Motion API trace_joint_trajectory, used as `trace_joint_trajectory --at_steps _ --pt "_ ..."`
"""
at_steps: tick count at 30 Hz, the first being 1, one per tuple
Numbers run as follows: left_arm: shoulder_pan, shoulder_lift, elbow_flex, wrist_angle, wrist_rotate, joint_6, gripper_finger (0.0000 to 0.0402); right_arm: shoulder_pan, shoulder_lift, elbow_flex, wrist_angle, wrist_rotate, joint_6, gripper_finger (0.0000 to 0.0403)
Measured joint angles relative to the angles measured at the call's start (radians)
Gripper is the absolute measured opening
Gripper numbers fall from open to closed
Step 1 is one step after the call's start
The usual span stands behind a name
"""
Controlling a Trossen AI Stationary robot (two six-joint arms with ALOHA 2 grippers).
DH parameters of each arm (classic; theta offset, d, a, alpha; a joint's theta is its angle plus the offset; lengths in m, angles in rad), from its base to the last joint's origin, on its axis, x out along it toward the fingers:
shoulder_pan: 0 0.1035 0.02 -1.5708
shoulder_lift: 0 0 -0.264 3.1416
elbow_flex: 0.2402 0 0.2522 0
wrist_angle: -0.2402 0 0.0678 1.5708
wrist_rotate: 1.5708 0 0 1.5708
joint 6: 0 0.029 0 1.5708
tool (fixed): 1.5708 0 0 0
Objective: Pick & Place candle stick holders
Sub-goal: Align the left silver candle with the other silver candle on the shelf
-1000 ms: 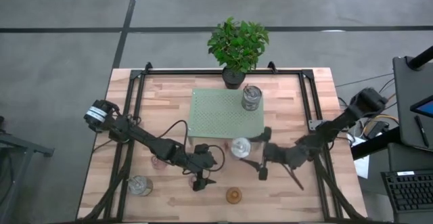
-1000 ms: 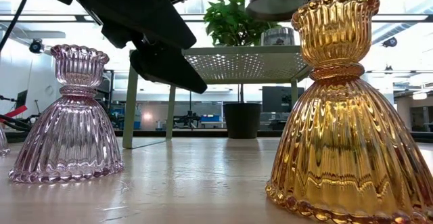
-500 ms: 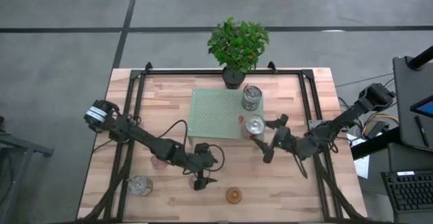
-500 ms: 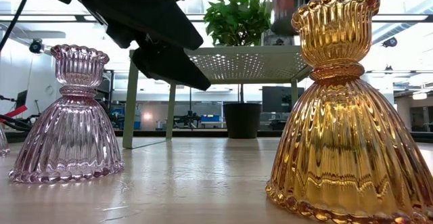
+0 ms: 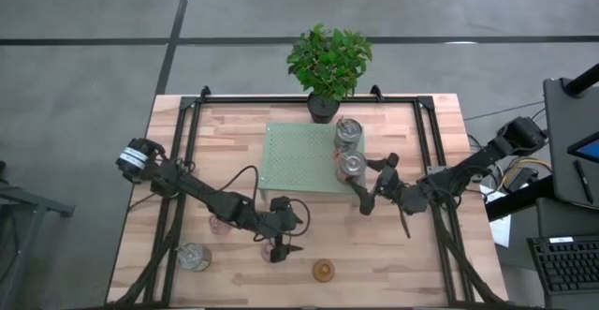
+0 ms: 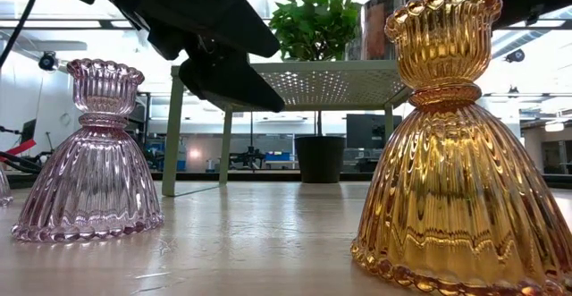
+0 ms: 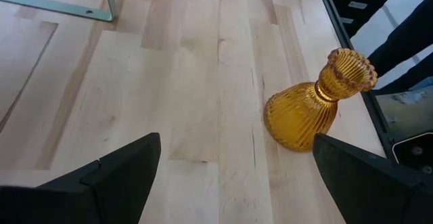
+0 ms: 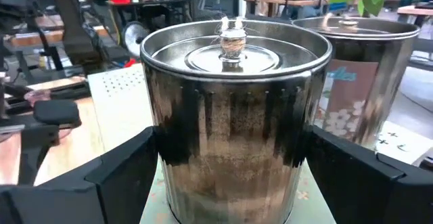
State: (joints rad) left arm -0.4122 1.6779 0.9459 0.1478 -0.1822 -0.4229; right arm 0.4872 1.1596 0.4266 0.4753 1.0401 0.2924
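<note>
**Six holders in view; right gripper has one at the stand**

Reading left to right, you have three silvery round metal holders, two pale pink ribbed glass holders and one amber ribbed glass holder.

The first silvery holder (image 5: 192, 256) stands alone near the front-left corner. The pale pink ribbed glass holders sit to its right, partly under your left arm. The left gripper (image 5: 284, 251) hangs low over the front of the table. Its jaws are spread wide with nothing between them. The amber ribbed glass holder (image 5: 324, 271) stands upright just to its right, apart from the fingers and close to the table's front edge.

The other two silvery holders stand side by side at the right edge of the green perforated metal stand (image 5: 299, 155). The rear silvery holder (image 5: 348, 132) stands free. The gripped silvery holder (image 5: 352, 167) is clamped between the fingers of your right gripper (image 5: 365, 181). I cannot tell whether it bears on the stand.

One potted green plant (image 5: 328, 59) stands at the back edge.

The surface is a pale wooden plank table (image 5: 234, 123) with black rails, on a grey floor. A dark desk with a keyboard (image 5: 566, 258) stands to the right. In the low view, a bright workshop room lies beyond.
</note>
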Motion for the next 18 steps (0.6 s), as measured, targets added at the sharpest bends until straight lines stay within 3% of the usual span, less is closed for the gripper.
trace_joint_trajectory --at_steps 13,18 --pt "0.0 0.0 0.0 0.001 0.0 0.0 0.0386 -0.024 0.03 0.014 0.002 -0.016 0.045 0.0367" --pt "0.0 0.0 0.0 0.001 0.0 0.0 0.0386 -0.023 0.029 0.04 0.003 -0.021 -0.013 0.0368"
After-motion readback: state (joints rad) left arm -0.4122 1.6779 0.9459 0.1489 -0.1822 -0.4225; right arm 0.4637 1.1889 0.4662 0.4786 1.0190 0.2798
